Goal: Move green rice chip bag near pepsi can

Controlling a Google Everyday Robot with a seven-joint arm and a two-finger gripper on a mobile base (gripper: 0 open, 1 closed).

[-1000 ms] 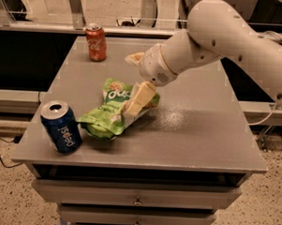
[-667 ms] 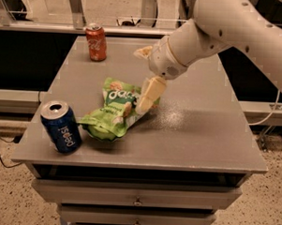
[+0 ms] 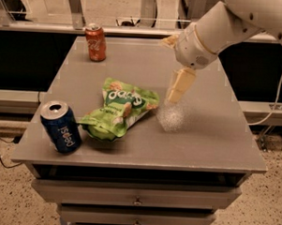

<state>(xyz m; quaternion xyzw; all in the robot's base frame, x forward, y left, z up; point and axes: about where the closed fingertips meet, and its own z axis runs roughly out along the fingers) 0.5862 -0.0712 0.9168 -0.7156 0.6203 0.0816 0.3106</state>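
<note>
Lifted off the green rice chip bag, my tool hangs open and empty above the table. The bag lies just beside the pepsi can; the task looks done.

**Hand pulls off the bag**

A second ago the hand was low over the bag's right end, touching it. It has since moved up and to the right, drawing back with the arm. It now hangs above the surface just right of the bag and apart from it. The bag's right end, covered before, now shows in full.
</note>
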